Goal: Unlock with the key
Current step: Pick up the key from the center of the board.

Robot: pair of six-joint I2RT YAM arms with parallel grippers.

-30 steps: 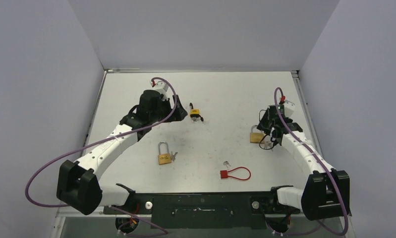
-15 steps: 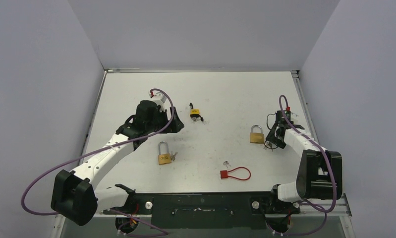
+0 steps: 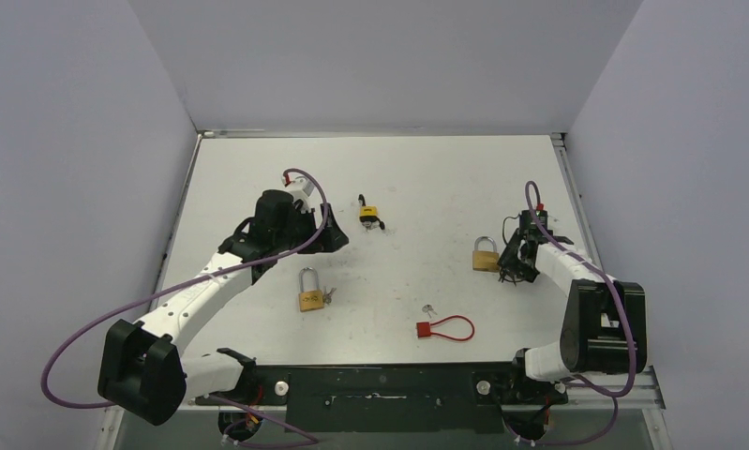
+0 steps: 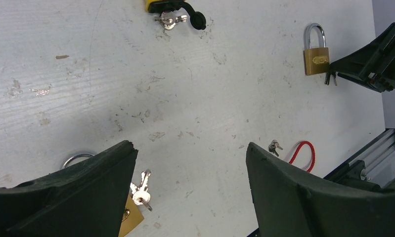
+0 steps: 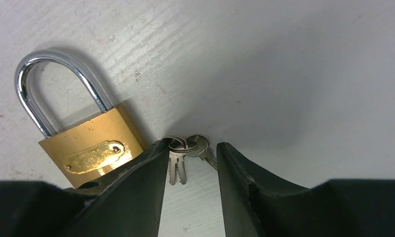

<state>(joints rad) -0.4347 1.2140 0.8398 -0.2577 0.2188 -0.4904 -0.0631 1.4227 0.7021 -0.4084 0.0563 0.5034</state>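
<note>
Brass padlock w/ chrome shackle (image 5: 86, 150) lies on white table (image 5: 284, 59), small silver keys on a ring (image 5: 177, 165) just beside its base. Right jaws narrow, straddling the keys, not gripping yet. Step looks like key pickup; next: close, lift. Left jaws wide, holding nothing.

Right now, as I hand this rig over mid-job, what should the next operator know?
Left gripper: open, empty, above the table near the long-shackle padlock.
Right gripper: open, low at the table, fingers straddling the keys lying beside the brass padlock; not clamped yet.
Done: nothing unlocked; that padlock's shackle looks closed and the keys lie outside it.
Left: grip a key, insert it, turn.
Also on the table: yellow padlock, red cable lock.
</note>
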